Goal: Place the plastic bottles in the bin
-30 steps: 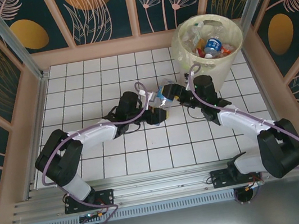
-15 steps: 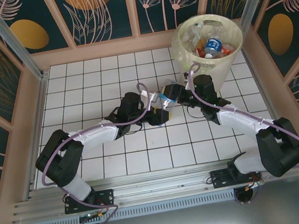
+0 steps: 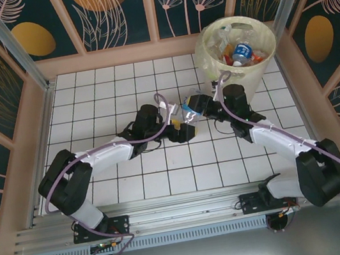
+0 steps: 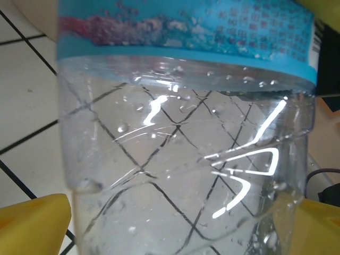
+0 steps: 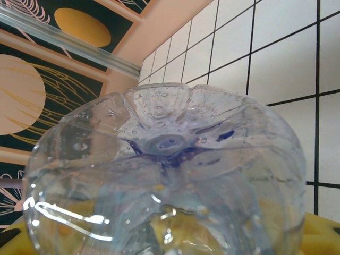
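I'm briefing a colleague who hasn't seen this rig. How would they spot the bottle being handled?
On the white tiled table, look near the middle where the two arms meet, just short of the cream bin. Between the left gripper and right gripper is a clear bottle with a blue label, the one bottle outside the bin.

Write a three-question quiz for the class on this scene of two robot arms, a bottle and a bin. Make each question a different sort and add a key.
1. True or false: the bin stands at the far right corner of the table and already has bottles in it.
2. Multiple choice: the left wrist view shows a clear bottle up close. Its label is A red, B blue, C green.
3. Short answer: seen from above, which two things is that bottle between?

Key
1. True.
2. B.
3. The left gripper and the right gripper.
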Controlling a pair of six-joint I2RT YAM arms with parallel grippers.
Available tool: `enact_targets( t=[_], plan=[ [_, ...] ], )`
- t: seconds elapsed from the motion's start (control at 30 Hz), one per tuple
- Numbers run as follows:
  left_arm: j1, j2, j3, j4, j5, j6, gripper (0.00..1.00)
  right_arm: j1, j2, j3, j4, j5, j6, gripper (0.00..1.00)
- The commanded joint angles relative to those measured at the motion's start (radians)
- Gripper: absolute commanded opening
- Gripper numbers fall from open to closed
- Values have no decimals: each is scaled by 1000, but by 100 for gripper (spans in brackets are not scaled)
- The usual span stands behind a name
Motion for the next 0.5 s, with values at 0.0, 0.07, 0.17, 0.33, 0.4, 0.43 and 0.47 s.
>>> enact_targets(
  t=[0.0, 0.07, 0.17, 0.33, 0.4, 0.43, 0.47],
  plan=[
    [-6, -66, 32, -30, -57, 57, 99, -10, -57, 5, -57, 27, -45, 58],
    [-5, -102, 46, -102, -108, 113, 99, -13, -92, -2, -103, 41, -73, 59],
    [-4, -172, 58, -216, -207, 203, 99, -18, -160, -18, -183, 69, -116, 59],
    [-6, -312, 88, -323, -253, 297, 99, -23, -291, -44, -327, 137, -179, 59],
    [-6, -369, 91, -341, -251, 312, 99, -25, -352, -50, -381, 177, -200, 59],
    [-5, -399, 90, -345, -254, 315, 99, -26, -385, -49, -405, 194, -213, 59],
    [-5, -433, 86, -345, -258, 317, 99, -26, -418, -48, -427, 209, -225, 59]
  ],
)
